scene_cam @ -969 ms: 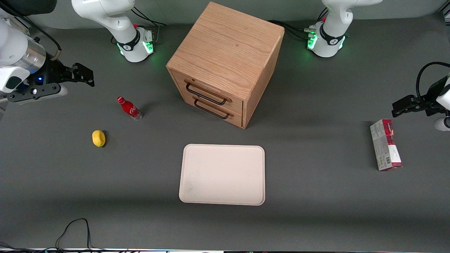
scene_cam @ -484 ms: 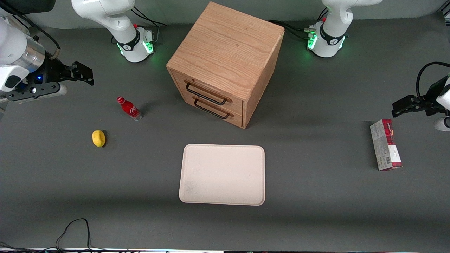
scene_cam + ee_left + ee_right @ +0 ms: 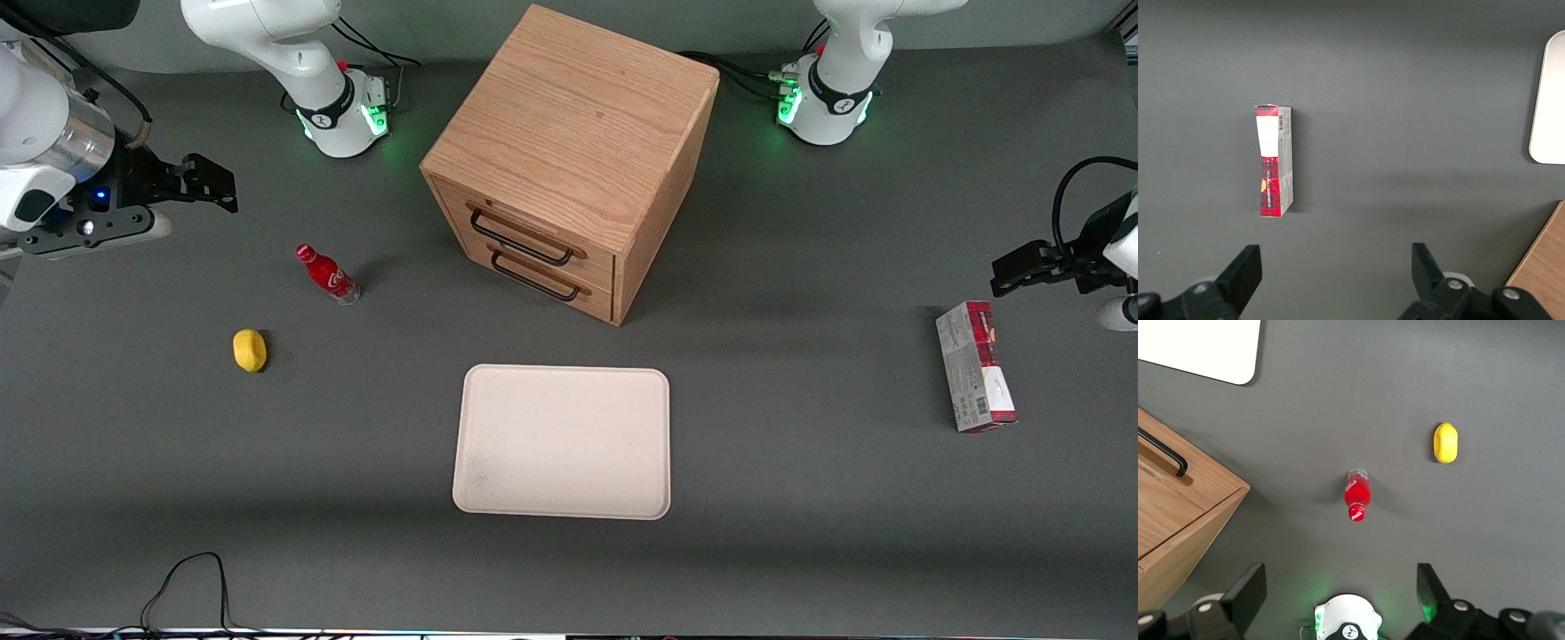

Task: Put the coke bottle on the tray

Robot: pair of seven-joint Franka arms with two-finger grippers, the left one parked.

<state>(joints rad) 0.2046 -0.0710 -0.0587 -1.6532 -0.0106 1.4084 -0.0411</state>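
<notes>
The coke bottle (image 3: 326, 275), small and red with a red cap and clear base, stands on the grey table between the wooden cabinet and the working arm's end; it also shows in the right wrist view (image 3: 1357, 495). The cream tray (image 3: 562, 442) lies flat and bare, nearer the front camera than the cabinet; one corner of it shows in the right wrist view (image 3: 1198, 347). My right gripper (image 3: 213, 185) hangs open and empty above the table, farther from the front camera than the bottle and apart from it. In the right wrist view the gripper (image 3: 1341, 587) has its jaws wide apart.
A yellow lemon (image 3: 250, 349) lies beside the bottle, nearer the front camera. A wooden drawer cabinet (image 3: 569, 133) with two black handles stands mid-table. A red-and-white carton (image 3: 975, 366) lies toward the parked arm's end. A black cable (image 3: 182, 582) loops at the front edge.
My right gripper has stayed in place. The bottle, tray and other objects have not moved.
</notes>
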